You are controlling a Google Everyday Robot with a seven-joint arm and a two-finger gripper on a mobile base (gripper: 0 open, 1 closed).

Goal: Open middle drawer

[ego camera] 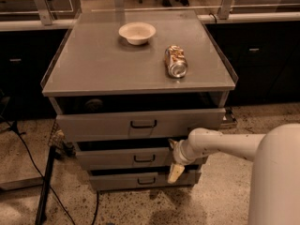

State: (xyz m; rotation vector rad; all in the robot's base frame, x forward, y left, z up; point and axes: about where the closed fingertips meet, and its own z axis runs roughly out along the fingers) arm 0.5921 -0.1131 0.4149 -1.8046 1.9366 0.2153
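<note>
The grey cabinet point(140, 74) has three drawers stacked in front. The middle drawer point(117, 159) has a flat grey front and a small dark loop handle point(143, 158) at its centre. It sits between the wider top drawer point(103, 124) and the smaller bottom drawer point(122, 181). My gripper point(174, 162) is at the right end of the middle drawer's front, to the right of the handle and not on it. My white arm point(225, 144) reaches in from the right.
A white bowl point(137, 33) and a crushed can point(176, 61) lie on the cabinet top. Dark gaps show above each drawer front. Cables and a stand leg point(44, 191) lie on the speckled floor at left. Dark counters run behind.
</note>
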